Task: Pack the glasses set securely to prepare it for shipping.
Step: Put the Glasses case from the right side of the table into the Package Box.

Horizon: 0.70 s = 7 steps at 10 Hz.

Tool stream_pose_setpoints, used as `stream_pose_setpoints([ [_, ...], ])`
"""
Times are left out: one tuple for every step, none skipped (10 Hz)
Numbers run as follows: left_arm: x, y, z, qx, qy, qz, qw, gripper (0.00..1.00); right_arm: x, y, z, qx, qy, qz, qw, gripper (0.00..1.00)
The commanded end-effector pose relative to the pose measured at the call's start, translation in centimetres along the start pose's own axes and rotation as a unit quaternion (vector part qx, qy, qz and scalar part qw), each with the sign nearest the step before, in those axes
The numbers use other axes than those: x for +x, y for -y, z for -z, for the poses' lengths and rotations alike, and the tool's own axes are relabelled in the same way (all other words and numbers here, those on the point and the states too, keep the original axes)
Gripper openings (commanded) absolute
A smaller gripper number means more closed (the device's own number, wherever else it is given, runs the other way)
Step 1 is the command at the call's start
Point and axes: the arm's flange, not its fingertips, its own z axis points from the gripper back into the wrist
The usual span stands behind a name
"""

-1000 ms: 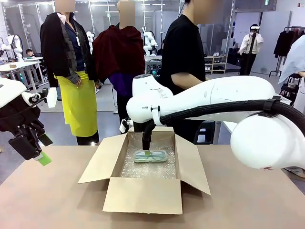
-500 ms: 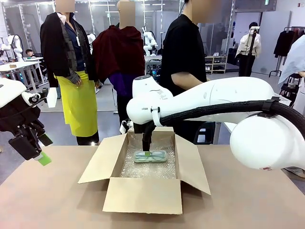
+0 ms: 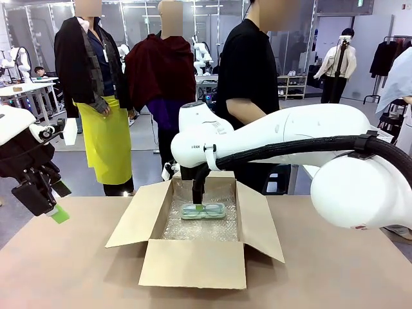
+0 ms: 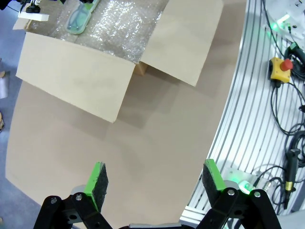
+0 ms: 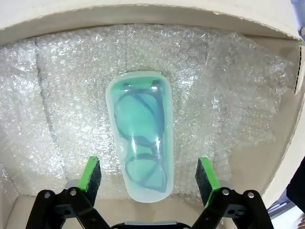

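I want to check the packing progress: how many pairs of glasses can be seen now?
1. The blue-grey glasses, in a mint-green case with a clear lid, lie on the bubble wrap inside the open cardboard box, beneath the open right tool. Another pair may be hidden.

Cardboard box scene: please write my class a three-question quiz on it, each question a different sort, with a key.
1. True or false: the glasses in the mint-green case lie on bubble wrap inside the cardboard box.
2. The right claw is: A) shut on the glasses, B) open over the glasses, C) outside the box.
3. Fill in: the left claw hangs open over the bare ____.
Key: 1 true; 2 B; 3 table.
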Motion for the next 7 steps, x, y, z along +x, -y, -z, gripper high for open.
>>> stream_pose_setpoints([
  [0.0,-0.1,0.0,0.003,0.009,0.001,1.000,1.00,0.2,-0.1,-0.1,-0.002,0.002,-0.001,1.000,1.00],
  [0.0,-0.1,0.0,0.003,0.009,0.001,1.000,1.00,0.0,0.0,0.0,0.000,0.000,0.000,1.000,1.00],
  [0.0,-0.1,0.0,0.003,0.009,0.001,1.000,1.00,-2.6,-0.9,-2.3,0.008,-0.006,0.005,1.000,1.00],
  [0.0,-0.1,0.0,0.003,0.009,0.001,1.000,1.00,-5.9,-2.0,-4.7,0.010,-0.005,0.013,1.000,1.00],
  [0.0,-0.1,0.0,0.003,0.009,0.001,1.000,1.00,-10.0,-3.0,-6.8,0.038,0.046,0.039,0.997,1.00],
  [0.0,-0.1,0.0,0.003,0.009,0.001,1.000,1.00,-13.4,-3.8,-7.9,0.050,0.068,0.068,0.994,1.00],
  [0.0,-0.1,0.0,0.003,0.009,0.001,1.000,1.00,-16.8,-4.3,-9.0,0.049,0.091,0.105,0.989,1.00],
])
